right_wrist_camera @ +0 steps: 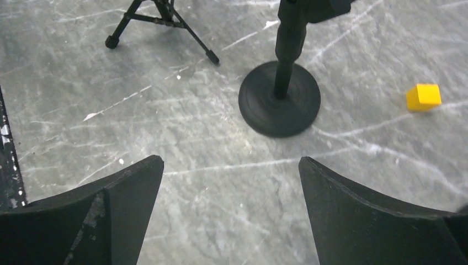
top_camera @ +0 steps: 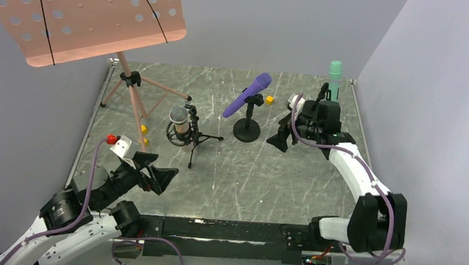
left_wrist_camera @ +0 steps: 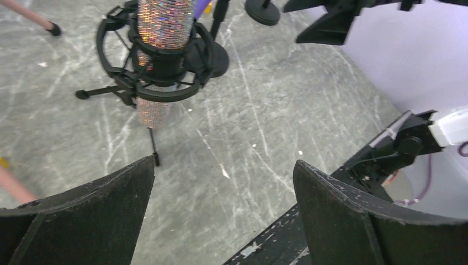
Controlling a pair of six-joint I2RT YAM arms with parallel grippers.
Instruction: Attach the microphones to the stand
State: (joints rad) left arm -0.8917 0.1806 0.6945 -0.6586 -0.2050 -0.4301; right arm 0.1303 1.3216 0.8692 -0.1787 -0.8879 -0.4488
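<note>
The purple microphone point(top_camera: 248, 94) rests tilted in the clip of a round-based stand point(top_camera: 246, 131). In the black shock mount of a small tripod stand point(top_camera: 194, 143) sits the glittery microphone point(top_camera: 179, 119), upright. At the back right the teal-green microphone point(top_camera: 334, 73) stands upright behind my right arm, its holder hidden. My right gripper point(top_camera: 280, 136) hangs open and empty just right of the round stand base point(right_wrist_camera: 280, 99). My left gripper point(top_camera: 161, 170) is open and empty near the front left, facing the glittery microphone point(left_wrist_camera: 163, 23).
A pink perforated music stand point(top_camera: 83, 13) on a tripod point(top_camera: 133, 90) fills the back left. Small yellow cubes lie by its legs point(top_camera: 144, 128) and behind the round stand point(top_camera: 269, 100), one also in the right wrist view point(right_wrist_camera: 424, 96). Grey walls close both sides.
</note>
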